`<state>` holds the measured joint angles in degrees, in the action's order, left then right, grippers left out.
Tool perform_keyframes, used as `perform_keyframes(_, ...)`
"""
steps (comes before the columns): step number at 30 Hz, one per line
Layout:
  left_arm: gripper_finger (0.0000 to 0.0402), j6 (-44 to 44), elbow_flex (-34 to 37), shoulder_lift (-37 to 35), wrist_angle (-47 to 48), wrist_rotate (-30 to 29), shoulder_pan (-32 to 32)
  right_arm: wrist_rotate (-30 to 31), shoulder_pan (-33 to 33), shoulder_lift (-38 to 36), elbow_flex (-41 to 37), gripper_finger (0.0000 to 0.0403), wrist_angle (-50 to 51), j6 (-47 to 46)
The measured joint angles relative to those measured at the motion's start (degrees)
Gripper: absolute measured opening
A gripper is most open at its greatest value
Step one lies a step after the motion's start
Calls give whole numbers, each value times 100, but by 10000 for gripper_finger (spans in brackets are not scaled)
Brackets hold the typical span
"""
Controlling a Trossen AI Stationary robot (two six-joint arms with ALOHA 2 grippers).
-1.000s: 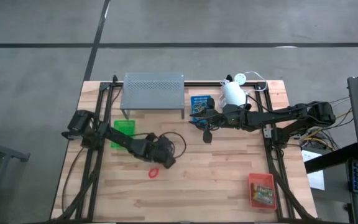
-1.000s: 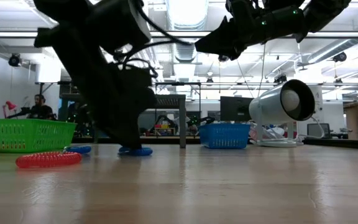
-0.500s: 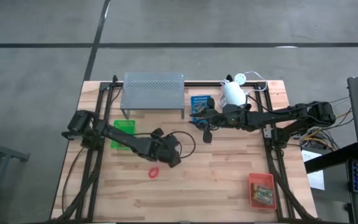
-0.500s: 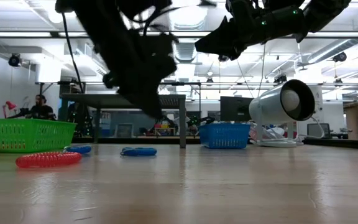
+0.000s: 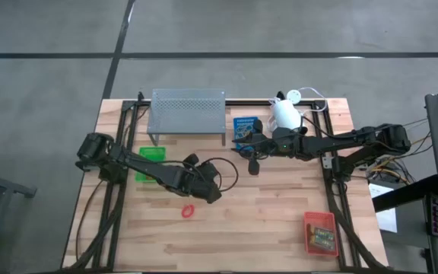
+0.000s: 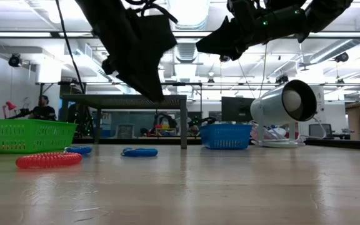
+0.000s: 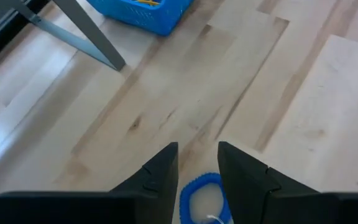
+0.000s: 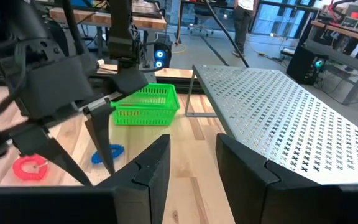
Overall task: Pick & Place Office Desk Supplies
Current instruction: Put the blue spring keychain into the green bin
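Observation:
A blue loop lies flat on the wooden table, also seen in the low view. My left gripper hangs above it, open and with nothing between its fingers; in the high view it hides the loop. A red loop lies on the table just nearer the front edge. My right gripper waits high above the table by the blue tray, open and pointing toward the table's left.
A green tray stands at the left and a red-orange tray holding card boxes at the front right. At the back are the grey perforated shelf and the white lamp. Another blue piece lies behind the red loop.
My left gripper has risen from the blue loop and gone slightly toward the table's right edge, rolling a little. The blue loop has stayed flat on the table where it was. My right arm has kept still.

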<state>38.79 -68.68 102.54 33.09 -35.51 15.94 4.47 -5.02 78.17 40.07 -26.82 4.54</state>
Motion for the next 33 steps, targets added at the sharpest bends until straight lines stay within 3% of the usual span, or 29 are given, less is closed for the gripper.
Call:
perform_keyframes(6,118,-115,209,-227,-47,849,15,1,-1,0,0,127,-1,0)
perform_keyframes(14,118,-564,269,-188,-247,1553,15,0,0,0,0,127,-1,0)
perform_keyframes(25,118,-691,965,-188,-1391,1889,-74,1,-1,0,0,127,-1,0)
perform_keyframes(33,118,-599,1158,-148,-1509,2118,-242,1,0,0,0,127,-1,0)
